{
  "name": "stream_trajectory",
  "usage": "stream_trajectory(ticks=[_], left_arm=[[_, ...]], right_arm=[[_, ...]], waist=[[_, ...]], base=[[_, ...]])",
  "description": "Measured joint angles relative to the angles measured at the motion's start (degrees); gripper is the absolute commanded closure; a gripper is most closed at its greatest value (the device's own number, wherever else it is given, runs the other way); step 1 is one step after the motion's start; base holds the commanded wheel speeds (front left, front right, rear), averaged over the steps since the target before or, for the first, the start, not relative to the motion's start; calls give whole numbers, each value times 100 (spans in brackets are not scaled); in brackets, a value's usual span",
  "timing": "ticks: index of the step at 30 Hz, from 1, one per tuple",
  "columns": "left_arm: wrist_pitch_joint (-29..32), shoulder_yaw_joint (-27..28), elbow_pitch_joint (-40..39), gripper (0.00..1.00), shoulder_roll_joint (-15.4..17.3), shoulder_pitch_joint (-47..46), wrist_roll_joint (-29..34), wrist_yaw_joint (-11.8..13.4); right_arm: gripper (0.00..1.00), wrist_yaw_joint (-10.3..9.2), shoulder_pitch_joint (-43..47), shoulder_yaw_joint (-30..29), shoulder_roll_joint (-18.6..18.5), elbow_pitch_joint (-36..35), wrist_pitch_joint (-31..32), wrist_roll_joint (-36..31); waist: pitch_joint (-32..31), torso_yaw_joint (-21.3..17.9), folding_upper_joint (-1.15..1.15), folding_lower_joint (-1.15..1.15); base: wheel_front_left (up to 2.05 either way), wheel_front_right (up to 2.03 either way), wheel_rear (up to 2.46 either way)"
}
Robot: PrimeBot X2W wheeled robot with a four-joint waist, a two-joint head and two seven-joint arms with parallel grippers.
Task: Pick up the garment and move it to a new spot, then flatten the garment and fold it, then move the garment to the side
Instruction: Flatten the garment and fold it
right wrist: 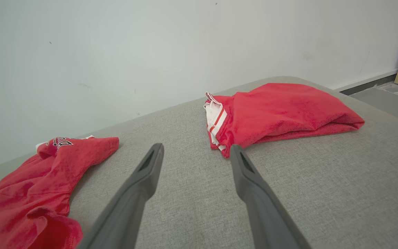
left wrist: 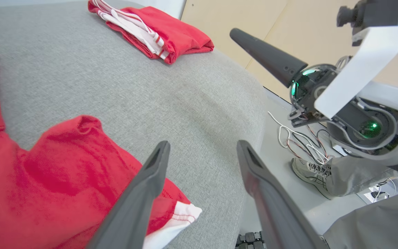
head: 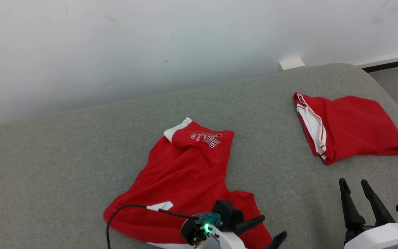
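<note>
A crumpled red garment [head: 185,180] with white trim and lettering lies in the middle of the grey cushion [head: 64,155]. My left gripper [head: 273,226] hovers at its near right corner, open. In the left wrist view the gripper [left wrist: 203,143] has bare cushion between its fingers, and the garment [left wrist: 47,180] with its white hem lies under the left finger. My right gripper [head: 353,181] stands open and empty at the lower right. In the right wrist view the gripper [right wrist: 196,148] points between the garment [right wrist: 29,193] and a second, folded one.
A folded red garment [head: 354,124] rests at the cushion's far right, also visible in both wrist views [left wrist: 157,31] [right wrist: 282,110]. A white wall [head: 150,41] backs the cushion. Past the cushion's right edge are a person's shoe [left wrist: 309,169] and loose cables [left wrist: 299,138] on the floor.
</note>
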Motion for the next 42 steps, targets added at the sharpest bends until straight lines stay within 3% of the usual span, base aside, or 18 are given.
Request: stream_trajectory(ticks=[3,13,18,27,35,42], left_arm=[[-169,110,-326,0,155,19,41,130],[-666,1015,-1102,0,1372,547,243,1291],[-866,1381,-1157,0,1775,960,179,1699],[-880,1738,-1074,0,2191,1296,-42,1881],[-1169,1892,-1077,0,2041,1504,-227,2031],[-1273,1879,-1056,0,1945,1504,-252,2030]], right_arm=[[0,0,27,-20,-12,3,0,-38],[0,0,159,-122,-46,-185,93,-172],[0,0,230,-146,-2,-257,144,-196],[0,0,292,214,40,-454,337,-212],[0,0,293,1319,-3,-594,655,68],[0,0,5,1610,15,208,1187,-223]], waist=[[-107,190,0,0],[-427,781,0,0],[-444,832,0,0],[-405,753,0,0],[-350,806,0,0],[-316,1073,0,0]], base=[[0,0,0],[0,0,0],[0,0,0],[0,0,0],[0,0,0],[0,0,0]])
